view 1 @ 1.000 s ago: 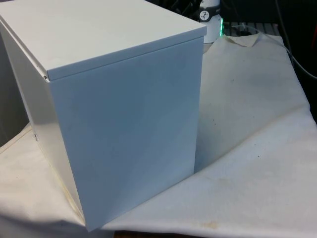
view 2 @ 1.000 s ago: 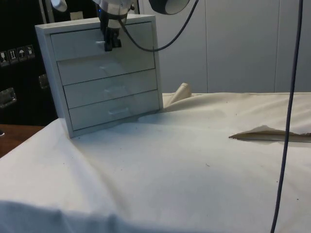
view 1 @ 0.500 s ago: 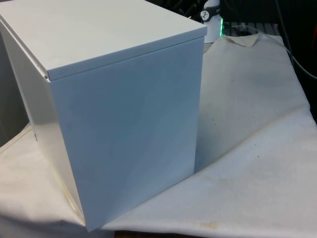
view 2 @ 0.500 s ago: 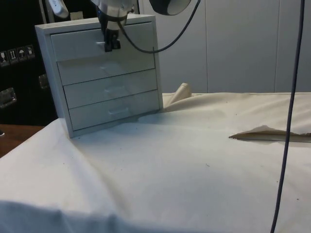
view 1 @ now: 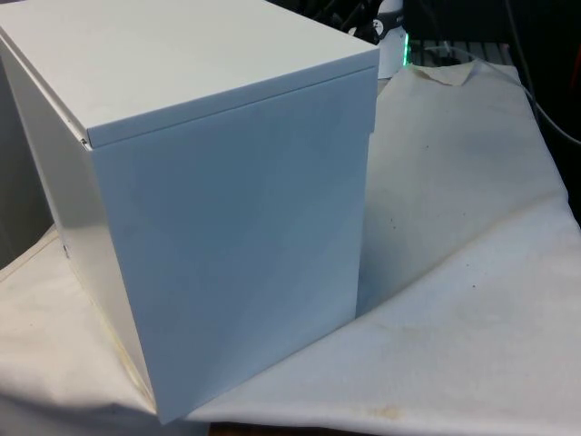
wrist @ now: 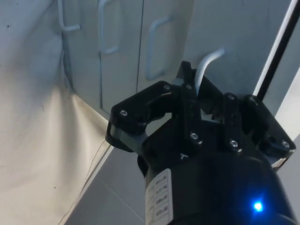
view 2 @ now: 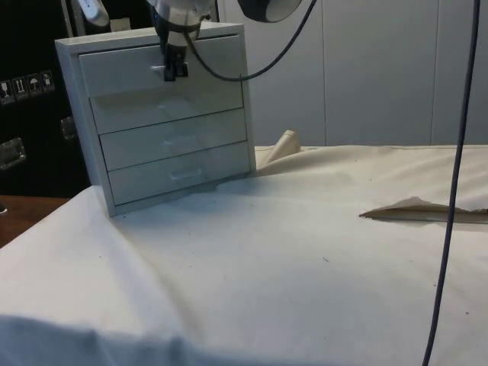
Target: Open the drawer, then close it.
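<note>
My claw [wrist: 199,101] is matt black plastic, its fingers [wrist: 187,79] set with small bright metal screws. The chest of drawers [view 2: 164,114] before me looks like smooth painted board or sheet metal, white with a soft satin finish; I cannot tell which. Its top drawer [view 2: 160,65] carries a slim white handle [wrist: 206,63], smooth and faintly glossy, like the rest. The tabletop wears a cream cloth [view 2: 305,259], matt and woven, creased, with small dark specks. At one edge of the tabletop bare brown wood [view 2: 19,213] shows, slightly polished.
</note>
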Controlling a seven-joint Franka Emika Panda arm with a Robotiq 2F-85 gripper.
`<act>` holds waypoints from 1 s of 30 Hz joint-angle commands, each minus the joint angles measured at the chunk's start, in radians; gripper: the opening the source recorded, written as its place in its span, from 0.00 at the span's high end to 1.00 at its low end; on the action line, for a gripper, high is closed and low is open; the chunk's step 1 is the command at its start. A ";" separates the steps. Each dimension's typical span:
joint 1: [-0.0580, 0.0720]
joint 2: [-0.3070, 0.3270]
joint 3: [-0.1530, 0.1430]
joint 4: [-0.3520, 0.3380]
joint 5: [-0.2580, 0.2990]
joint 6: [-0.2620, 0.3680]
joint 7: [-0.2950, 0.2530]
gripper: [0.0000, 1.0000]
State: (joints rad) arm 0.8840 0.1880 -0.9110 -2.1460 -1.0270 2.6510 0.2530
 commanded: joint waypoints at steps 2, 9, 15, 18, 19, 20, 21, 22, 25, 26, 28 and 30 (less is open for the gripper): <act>0.013 -0.037 -0.011 -0.023 -0.043 0.001 0.029 1.00; 0.007 -0.065 -0.012 -0.040 -0.047 0.011 0.025 1.00; 0.007 -0.093 -0.010 -0.062 -0.065 0.015 0.048 1.00; 0.009 -0.105 -0.008 -0.071 -0.076 0.012 0.060 1.00; 0.010 -0.112 -0.006 -0.074 -0.079 0.009 0.064 1.00; 0.000 -0.082 0.000 -0.054 -0.041 0.019 0.035 1.00; 0.011 -0.115 -0.005 -0.076 -0.080 0.006 0.065 1.00; 0.012 -0.118 -0.003 -0.077 -0.081 0.004 0.066 1.00; 0.014 -0.126 0.001 -0.080 -0.084 -0.002 0.070 1.00; 0.014 -0.128 0.003 -0.081 -0.085 -0.004 0.071 1.00; 0.014 -0.134 0.008 -0.084 -0.086 -0.009 0.072 1.00; 0.014 -0.138 0.013 -0.086 -0.087 -0.014 0.074 1.00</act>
State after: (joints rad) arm 0.8880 0.0830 -0.8930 -2.2100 -1.0690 2.6520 0.2960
